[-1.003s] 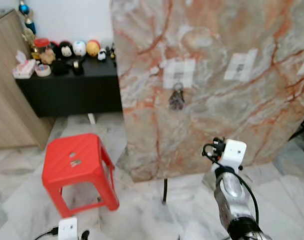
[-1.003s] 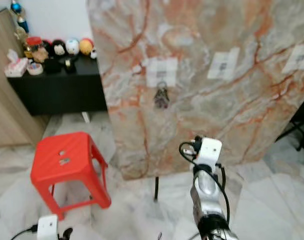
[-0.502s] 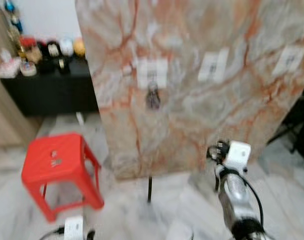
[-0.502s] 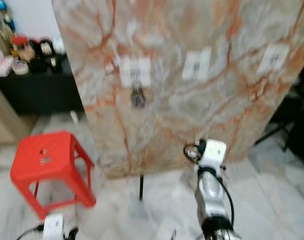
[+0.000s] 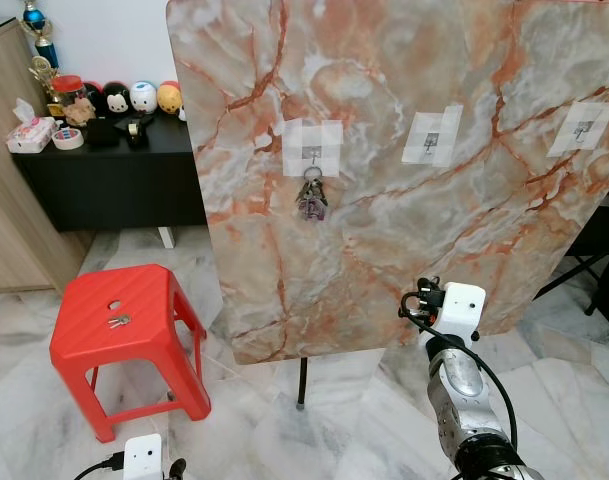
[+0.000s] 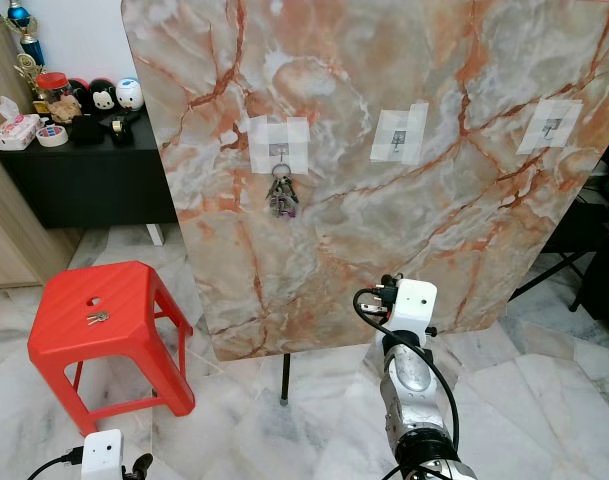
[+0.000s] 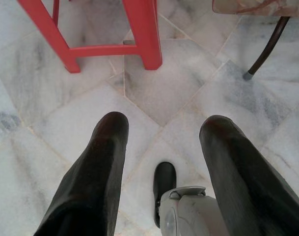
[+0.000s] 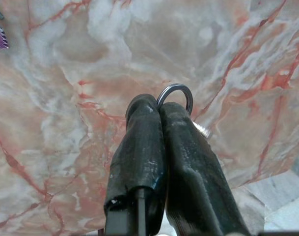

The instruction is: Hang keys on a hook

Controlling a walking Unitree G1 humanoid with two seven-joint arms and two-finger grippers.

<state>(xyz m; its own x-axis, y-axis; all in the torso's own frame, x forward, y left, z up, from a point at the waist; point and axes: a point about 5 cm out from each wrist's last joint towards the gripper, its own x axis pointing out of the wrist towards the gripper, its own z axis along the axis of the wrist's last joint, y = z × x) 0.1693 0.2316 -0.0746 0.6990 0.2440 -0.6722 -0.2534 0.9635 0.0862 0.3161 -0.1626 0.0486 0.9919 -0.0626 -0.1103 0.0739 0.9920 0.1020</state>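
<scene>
The right arm [image 5: 464, 390] is reaching forward and slightly upward from the lower right of the head views, its silver forearm rising toward the marble-patterned board [image 5: 404, 250], with the white wrist camera block [image 5: 461, 305] sitting just in front of the board's lower part. In the right wrist view the right gripper [image 8: 158, 110] is pointing at the board with its two black fingers [image 8: 139, 147] pressed together, pinching a metal key ring [image 8: 175, 96] whose loop is sticking out past the fingertips; whatever hangs from the ring is hidden behind the fingers. Three hooks are sitting on taped white patches across the board's upper half: the left hook [image 5: 312, 155] is carrying a bunch of keys [image 5: 312, 198] with a purple tag, while the middle hook [image 5: 431, 140] and the right hook [image 5: 582, 128] are bare, well above the gripper. The left arm is hanging low; its left gripper [image 7: 161, 128] is pointing down at the marble floor [image 7: 51, 123] with fingers spread wide apart, gripping nothing, near the legs of the red stool [image 5: 124, 320]. A small set of keys [image 5: 117, 320] is lying on the stool's seat.
</scene>
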